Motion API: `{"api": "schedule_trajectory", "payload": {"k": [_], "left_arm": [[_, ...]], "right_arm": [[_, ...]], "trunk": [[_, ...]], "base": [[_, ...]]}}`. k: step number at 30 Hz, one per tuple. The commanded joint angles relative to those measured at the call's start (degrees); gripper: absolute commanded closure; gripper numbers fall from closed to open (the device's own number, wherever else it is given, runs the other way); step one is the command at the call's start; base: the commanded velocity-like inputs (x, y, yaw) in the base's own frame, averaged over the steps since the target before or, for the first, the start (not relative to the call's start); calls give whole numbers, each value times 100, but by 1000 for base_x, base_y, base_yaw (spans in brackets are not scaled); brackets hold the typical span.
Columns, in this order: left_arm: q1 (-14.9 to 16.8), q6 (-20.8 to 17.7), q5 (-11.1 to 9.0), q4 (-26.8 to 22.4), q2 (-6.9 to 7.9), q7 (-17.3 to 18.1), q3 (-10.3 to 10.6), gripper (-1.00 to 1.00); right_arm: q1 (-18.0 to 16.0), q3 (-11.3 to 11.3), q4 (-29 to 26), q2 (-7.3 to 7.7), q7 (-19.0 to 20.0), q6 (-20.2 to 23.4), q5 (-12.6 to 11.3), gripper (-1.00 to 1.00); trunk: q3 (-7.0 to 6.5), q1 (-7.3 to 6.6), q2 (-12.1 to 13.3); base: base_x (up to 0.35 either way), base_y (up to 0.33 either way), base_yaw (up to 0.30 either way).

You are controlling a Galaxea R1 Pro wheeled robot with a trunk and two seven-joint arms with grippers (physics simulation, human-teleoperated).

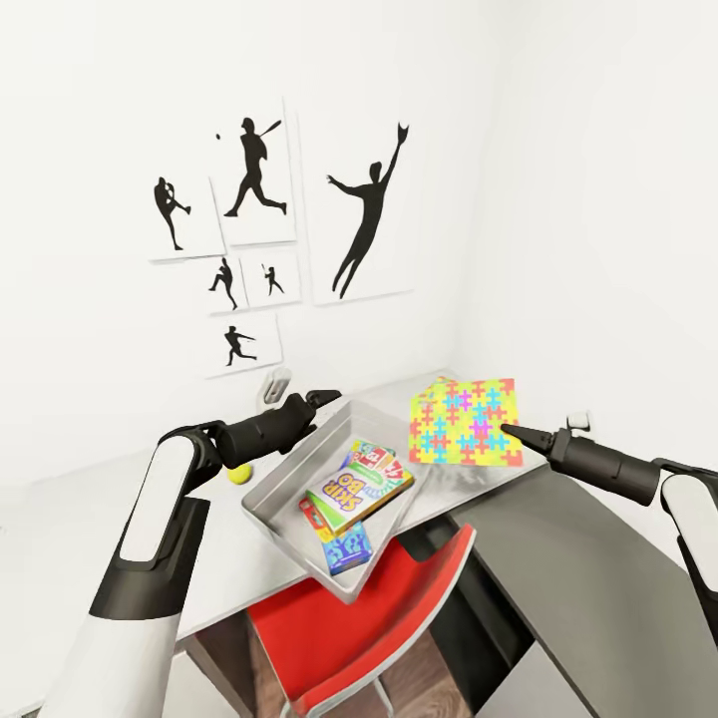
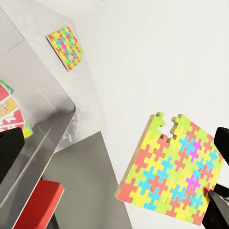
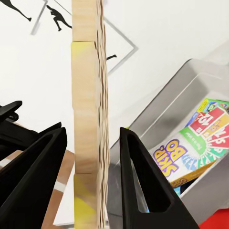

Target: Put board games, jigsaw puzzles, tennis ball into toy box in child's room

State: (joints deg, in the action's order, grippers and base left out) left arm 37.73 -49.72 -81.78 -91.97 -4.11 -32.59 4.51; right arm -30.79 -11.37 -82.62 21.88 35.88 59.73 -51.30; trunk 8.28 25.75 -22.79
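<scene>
My right gripper (image 1: 514, 431) is shut on the middle of the right edge of a many-coloured jigsaw puzzle (image 1: 466, 421), held tilted in the air just right of the toy box (image 1: 291, 461). The right wrist view has that puzzle (image 3: 88, 119) edge-on between the fingers (image 3: 143, 181). A second puzzle (image 2: 65, 46) lies flat on the table (image 1: 90, 489). Inside the grey box lie the Skip-Bo game (image 1: 357, 487), a blue game (image 1: 347, 546) and part of another box beneath. The tennis ball (image 1: 238, 475) rests on the table left of the box. My left gripper (image 1: 321, 398) hovers open over the box's far corner.
A red chair (image 1: 349, 618) stands tucked under the table's front edge, below the toy box. A lower dark grey cabinet (image 1: 568, 568) sits under my right arm. White walls close the corner behind, the left one hung with baseball silhouette pictures (image 1: 259, 189).
</scene>
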Motion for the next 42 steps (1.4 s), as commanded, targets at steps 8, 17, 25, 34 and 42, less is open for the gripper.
{"api": "schedule_trajectory", "payload": {"k": [8,17,25,34,42], "left_arm": [[6,-7,-57,-5,-2,-61,-3,-100],[6,-5,-57,-3,-2,-59,-9,-100],[6,-7,-57,-4,-2,-62,-6,-100],[6,-5,-57,-5,4,-64,-11,-100],[6,-3,-57,1,2,-71,-22,-100]], "right_arm": [[-4,-13,0,0,42,27,26,100],[2,-14,0,0,42,27,24,100],[2,-8,0,-6,42,27,30,100],[2,-4,8,-22,42,27,32,100],[2,-6,9,-25,42,27,32,100]], "trunk": [[12,4,-13],[12,4,-13],[12,4,-13],[12,4,-13],[12,4,-13]], "base": [[0,11,-3],[0,76,-197],[0,250,-271],[0,101,-223],[0,12,-45]]}}
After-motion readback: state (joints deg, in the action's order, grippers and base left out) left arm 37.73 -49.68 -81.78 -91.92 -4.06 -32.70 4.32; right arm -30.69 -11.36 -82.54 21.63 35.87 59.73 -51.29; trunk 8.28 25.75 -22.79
